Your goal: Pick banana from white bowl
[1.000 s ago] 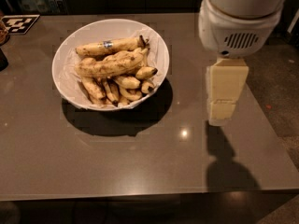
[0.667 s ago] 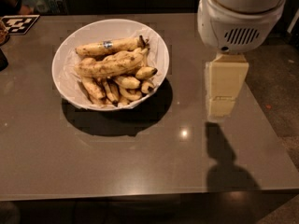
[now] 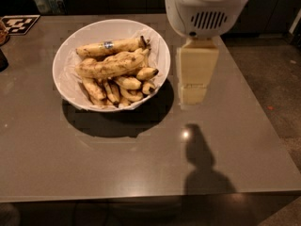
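Right, I've got the bowl [image 3: 159, 48] on the left half of the table [image 3: 117, 168], white and wide and piled with fruit. The banana [image 3: 110, 66] lies across the middle of the heap on top, long, thick and heavily brown-speckled, its stem end pointing toward the right rim. Just behind it and touching it is the stickered banana [image 3: 123, 44], nearly as long, with a silver-blue label near its middle. Under and in front of those two, the stubby bananas [image 3: 128, 83] fill the front of the bowl, dark at the tips. My gripper [image 3: 193, 95] hangs to the right of the bowl and outside it, above bare table, near the rim but apart from it and pointing down at a tilt. From here it reads as one cream block under the white vented housing [image 3: 207, 8], so I cannot tell whether it is open or closed. None of the bananas touches it. Its shadow [image 3: 202, 168] falls on the table toward the front edge, with a small glint of light just above it. At the back-left corner lies a black-and-white tag [image 3: 19, 23].
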`<state>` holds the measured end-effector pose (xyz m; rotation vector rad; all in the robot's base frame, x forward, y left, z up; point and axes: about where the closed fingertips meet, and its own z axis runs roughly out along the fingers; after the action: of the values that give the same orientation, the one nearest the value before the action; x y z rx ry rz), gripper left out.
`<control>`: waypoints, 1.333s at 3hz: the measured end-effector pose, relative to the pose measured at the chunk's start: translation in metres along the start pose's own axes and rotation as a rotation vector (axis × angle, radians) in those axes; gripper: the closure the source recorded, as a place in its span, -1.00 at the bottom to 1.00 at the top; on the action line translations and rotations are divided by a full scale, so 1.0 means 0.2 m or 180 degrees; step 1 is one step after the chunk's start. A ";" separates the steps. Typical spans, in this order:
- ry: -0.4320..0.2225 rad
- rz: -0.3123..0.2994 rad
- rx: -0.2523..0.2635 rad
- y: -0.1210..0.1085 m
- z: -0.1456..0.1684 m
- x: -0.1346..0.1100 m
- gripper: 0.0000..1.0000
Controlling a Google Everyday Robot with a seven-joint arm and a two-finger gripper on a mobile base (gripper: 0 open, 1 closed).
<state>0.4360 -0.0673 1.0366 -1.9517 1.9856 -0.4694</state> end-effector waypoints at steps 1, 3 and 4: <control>-0.0181 -0.0598 -0.0111 -0.06 0.08 -0.38 -1.00; -0.0248 -0.0467 0.0080 -0.16 0.06 -0.43 -1.00; -0.0236 -0.0460 0.0087 -0.21 0.08 -0.46 -1.00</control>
<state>0.4824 0.0241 1.0399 -2.0737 1.7925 -0.4497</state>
